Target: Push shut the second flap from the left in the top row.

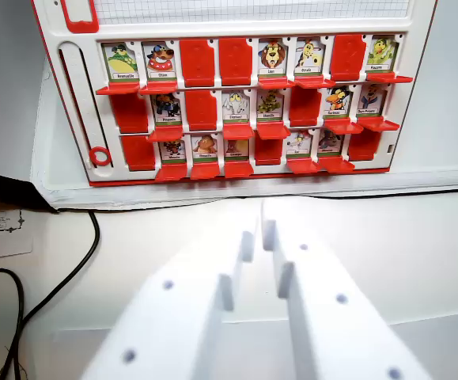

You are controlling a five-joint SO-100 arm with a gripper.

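Gripper [259,226]: white, reaching up from the bottom edge of the wrist view.
Jaws: nearly together, a narrow gap between them.
Tips: level, near the middle of the view.
Load: nothing held between the jaws.

Bare white tabletop [418,237] between hand [262,229] and game board [244,170]; black cable [78,265] off left.

wrist view above hand [262,229]; facing board [244,103]
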